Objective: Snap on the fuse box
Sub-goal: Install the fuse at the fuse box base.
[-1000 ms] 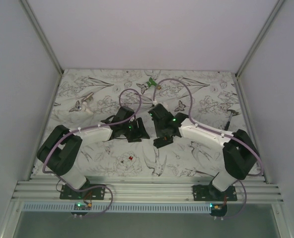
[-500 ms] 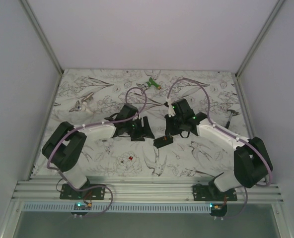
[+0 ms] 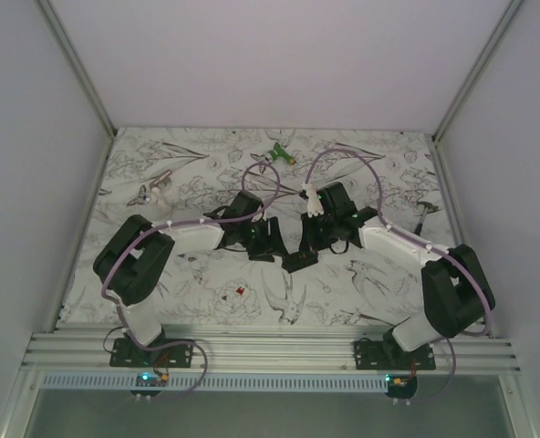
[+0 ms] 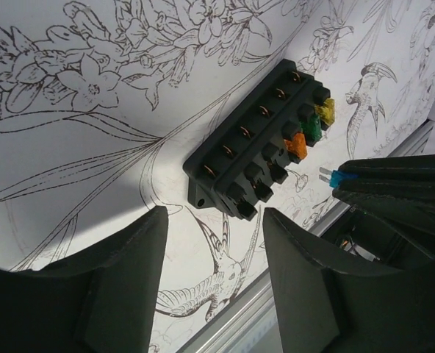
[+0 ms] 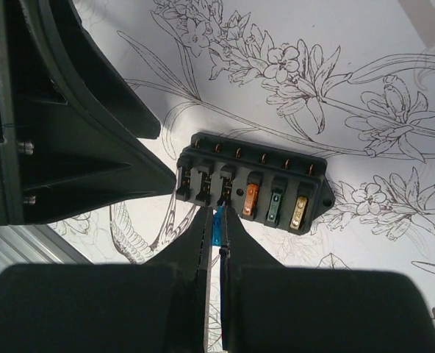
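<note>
Left wrist: left gripper (image 4: 214,276) spread, holding nothing; the fuse box (image 4: 258,143) lies on the cloth (image 4: 92,154) at its 12 o'clock, apart

Right wrist: right gripper (image 5: 217,215) pinches a blue fuse (image 5: 216,228), the box at 12 o'clock, its empty slot beside the orange fuse (image 5: 251,198) just ahead. Step, I judge: seating this fuse; next, line its blades with the slot and press straight in

Top: against a second ago, both grippers have shifted toward 3 o'clock, the left nearing the box; box unmoved

Jaws pinch a blue fuse (image 5: 216,224), held clear of the fuse box (image 5: 276,165).
</note>
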### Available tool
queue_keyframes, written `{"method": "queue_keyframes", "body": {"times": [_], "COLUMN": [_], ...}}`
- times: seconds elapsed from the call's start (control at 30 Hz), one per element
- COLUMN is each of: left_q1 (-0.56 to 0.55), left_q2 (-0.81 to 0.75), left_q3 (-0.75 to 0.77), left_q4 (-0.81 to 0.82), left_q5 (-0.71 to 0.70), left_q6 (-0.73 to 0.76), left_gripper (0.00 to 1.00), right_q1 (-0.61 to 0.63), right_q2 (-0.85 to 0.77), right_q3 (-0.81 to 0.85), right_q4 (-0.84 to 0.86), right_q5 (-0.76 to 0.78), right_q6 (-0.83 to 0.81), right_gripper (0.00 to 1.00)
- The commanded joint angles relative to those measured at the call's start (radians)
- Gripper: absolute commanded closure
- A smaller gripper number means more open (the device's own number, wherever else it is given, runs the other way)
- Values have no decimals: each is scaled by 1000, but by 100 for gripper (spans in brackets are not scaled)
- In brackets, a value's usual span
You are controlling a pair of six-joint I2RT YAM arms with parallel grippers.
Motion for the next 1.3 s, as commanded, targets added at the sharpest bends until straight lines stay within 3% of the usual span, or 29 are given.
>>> {"method": "queue_keyframes", "body": {"times": [0.0, 0.5, 1.27], "left_q1": [-9, -17, -17], "left_q2": [22, 57, 64], "left_q3": [27, 47, 50], "left_q4": [-39, -67, -90], "left_q5": [29, 26, 11], "left_q6": [22, 22, 22], "left_gripper": [44, 59, 63], "right_q1": [-1, 49, 67], "right_q2": [23, 94, 114], "right_q3": [5, 7, 7], "right_q4": [33, 57, 44], "right_q5": [-15, 42, 93], "right_q6": [18, 61, 65], "right_gripper": [100, 100, 100]}}
